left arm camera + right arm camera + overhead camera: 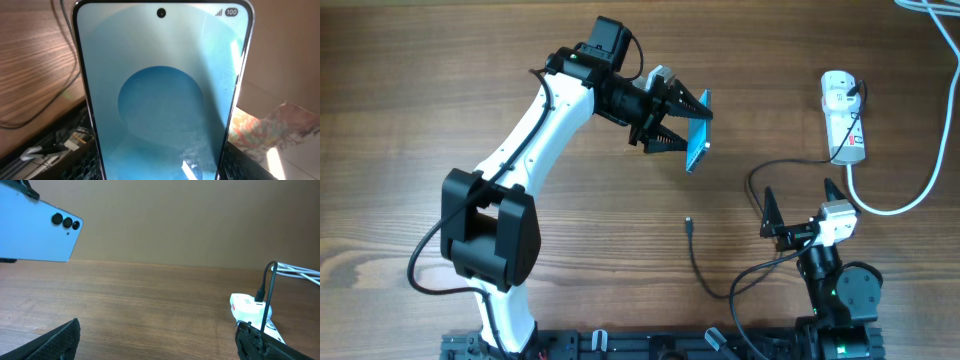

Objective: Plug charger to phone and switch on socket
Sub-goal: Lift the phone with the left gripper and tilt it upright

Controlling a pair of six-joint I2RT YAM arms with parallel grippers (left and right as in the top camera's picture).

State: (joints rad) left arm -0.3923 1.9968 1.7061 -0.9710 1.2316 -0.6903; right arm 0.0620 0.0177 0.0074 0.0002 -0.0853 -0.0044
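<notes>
Left gripper (685, 122) is clamped on the phone (700, 140) and holds it off the table (420, 100), up on edge in the overhead view, presumably to present it for plugging instead of leaving it flat on the wood. Left wrist view is all cyan screen, with the selfie-camera end pointing away from the wrist. So my read is the port edge points to the front of the table, clear of the palm; can see that edge in the overhead view. Right wrist view shows the phone's back and lenses, high and off to that arm's left. Right gripper (798, 195) is wide open and empty, hovering well above the table, between the socket (842, 120) and the loose cable end. Looks staged to go pick up the connector. The charger (697, 262) is already plugged in at the socket end, black plug (857, 92) seated. The lead loops across the table and the connector tip (688, 223) lies free on the wood below the phone, well apart from both grippers. Can't read the socket's switch position from here. Step in hand: right arm grabs the tip. Risk: the tip is tiny and lies flat.
</notes>
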